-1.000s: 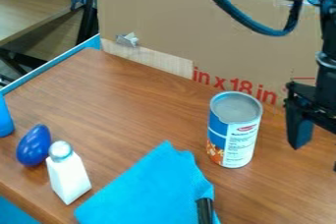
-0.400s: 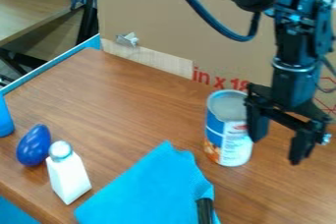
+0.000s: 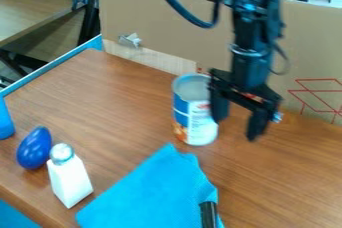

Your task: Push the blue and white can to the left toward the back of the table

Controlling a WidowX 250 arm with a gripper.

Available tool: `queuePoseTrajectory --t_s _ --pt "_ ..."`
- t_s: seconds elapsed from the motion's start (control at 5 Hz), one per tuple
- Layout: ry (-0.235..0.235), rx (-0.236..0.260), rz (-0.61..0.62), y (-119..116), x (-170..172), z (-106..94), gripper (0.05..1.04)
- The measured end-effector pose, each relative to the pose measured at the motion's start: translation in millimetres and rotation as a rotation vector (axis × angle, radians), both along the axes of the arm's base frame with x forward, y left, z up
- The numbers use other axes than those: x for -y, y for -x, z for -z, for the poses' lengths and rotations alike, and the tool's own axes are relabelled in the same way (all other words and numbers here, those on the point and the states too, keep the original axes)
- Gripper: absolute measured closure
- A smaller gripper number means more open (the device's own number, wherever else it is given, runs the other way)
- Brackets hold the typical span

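Observation:
The black gripper (image 3: 235, 126) hangs over the table right of centre, its two fingers spread wide with nothing between them. Its left finger is right against or just in front of the right side of a blue and white can (image 3: 194, 114), which stands upright; whether they touch is hard to tell. Below the can lies a bright blue cloth (image 3: 157, 192) with a black handle-like object (image 3: 208, 215) at its right edge. At the left, a dark blue egg-shaped object (image 3: 34, 148) sits beside a white shaker (image 3: 69, 179) with a grey cap.
A cardboard sheet (image 3: 160, 19) stands along the back of the wooden table (image 3: 110, 107). A blue object (image 3: 5, 121) is at the left edge. Behind, at the upper left, is another wooden surface (image 3: 37, 2).
The gripper has moved left across the table. The can has slid left and toward the back, staying upright beside the gripper's left finger. The cloth, egg-shaped object and shaker have stayed put.

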State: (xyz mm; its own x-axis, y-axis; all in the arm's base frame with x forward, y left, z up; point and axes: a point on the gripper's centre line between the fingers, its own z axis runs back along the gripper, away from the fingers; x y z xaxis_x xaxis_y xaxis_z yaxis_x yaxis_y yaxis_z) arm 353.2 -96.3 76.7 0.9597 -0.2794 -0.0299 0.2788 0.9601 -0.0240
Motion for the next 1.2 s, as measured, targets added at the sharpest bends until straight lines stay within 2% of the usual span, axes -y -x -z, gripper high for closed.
queuePoseTrajectory --t_s 0.2,0.4,0.6,0.8,1.0,1.2 --pt "-0.084 0.011 -0.106 -12 -54 -7.5 0.083" --pt "-0.139 0.014 -0.178 -15 -100 -8.3 0.083" --pt "-0.180 -0.014 -0.216 -10 -131 -9.3 0.083" --pt "-0.184 -0.060 -0.255 3 -146 -0.1 0.083" --pt "-0.148 -0.031 -0.234 9 -140 -15.9 0.083" --pt "-0.077 -0.003 -0.155 31 -119 -42.7 0.083"
